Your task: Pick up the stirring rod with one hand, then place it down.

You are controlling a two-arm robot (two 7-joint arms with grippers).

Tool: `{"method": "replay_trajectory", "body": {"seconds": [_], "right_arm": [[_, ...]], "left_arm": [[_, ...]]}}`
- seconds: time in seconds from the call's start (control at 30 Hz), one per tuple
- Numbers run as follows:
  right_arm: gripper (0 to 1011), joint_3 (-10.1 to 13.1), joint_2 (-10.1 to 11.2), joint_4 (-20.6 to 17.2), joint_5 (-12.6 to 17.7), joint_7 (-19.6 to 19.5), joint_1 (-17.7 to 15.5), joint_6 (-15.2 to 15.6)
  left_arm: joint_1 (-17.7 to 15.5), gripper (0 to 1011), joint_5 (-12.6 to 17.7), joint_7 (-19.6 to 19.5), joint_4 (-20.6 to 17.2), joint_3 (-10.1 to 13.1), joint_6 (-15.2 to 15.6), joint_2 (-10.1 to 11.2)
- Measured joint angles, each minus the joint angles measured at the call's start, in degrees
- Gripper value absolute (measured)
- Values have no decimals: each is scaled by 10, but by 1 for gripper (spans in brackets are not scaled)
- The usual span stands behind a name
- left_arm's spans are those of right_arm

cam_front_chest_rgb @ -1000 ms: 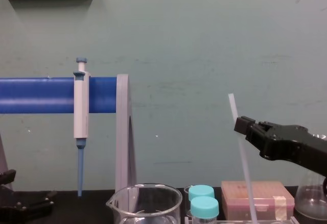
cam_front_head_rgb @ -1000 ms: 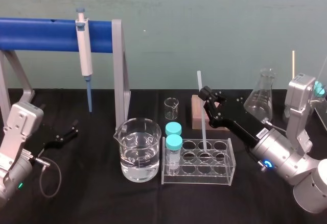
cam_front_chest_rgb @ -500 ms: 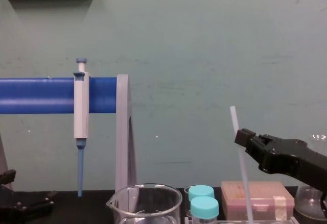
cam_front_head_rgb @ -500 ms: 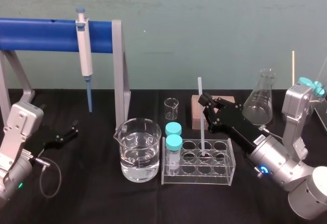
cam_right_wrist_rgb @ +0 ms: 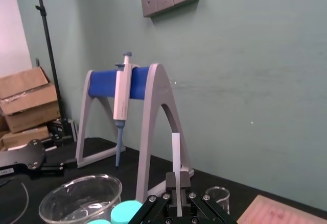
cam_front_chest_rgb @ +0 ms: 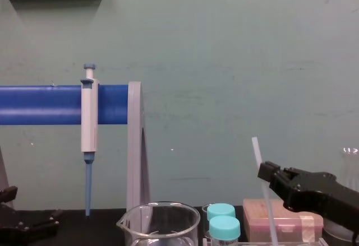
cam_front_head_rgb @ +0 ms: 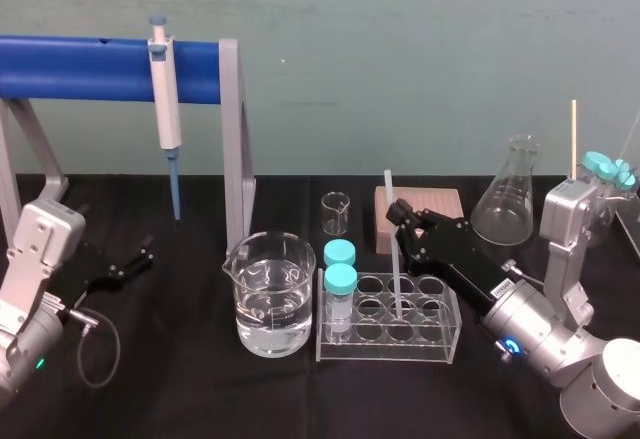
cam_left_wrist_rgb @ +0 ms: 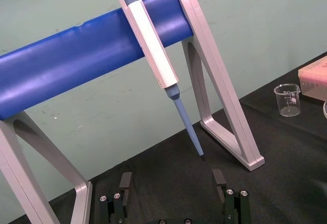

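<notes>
Picked up, not yet let go.
The right gripper [cam_front_head_rgb: 401, 222] has its jaws closed on the stirring rod [cam_front_head_rgb: 396, 271], which is nearly upright with its lower end inside the tube rack [cam_front_head_rgb: 388, 356], at 3 o'clock of the beaker [cam_front_head_rgb: 268, 294]. Pick-up looks done; release remains. The left gripper [cam_front_head_rgb: 128, 261] sits at 9 o'clock on the desk [cam_front_head_rgb: 190, 399], jaws wide.

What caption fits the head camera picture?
Right end effector holds the rod, its tip in the rack; left end effector parked, open, on the left.
</notes>
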Motion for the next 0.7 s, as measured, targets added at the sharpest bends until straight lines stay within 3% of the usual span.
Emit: {"method": "replay_trajectory", "body": {"seconds": [0.6, 0.7], "right_arm": [[49, 1, -3, 3, -10, -11, -1, 5], [127, 1, -3, 2, -9, -10, -1, 5]], "left_arm": [[0, 1000, 0, 0, 0, 0, 0, 0], [0, 1000, 0, 0, 0, 0, 0, 0]]}}
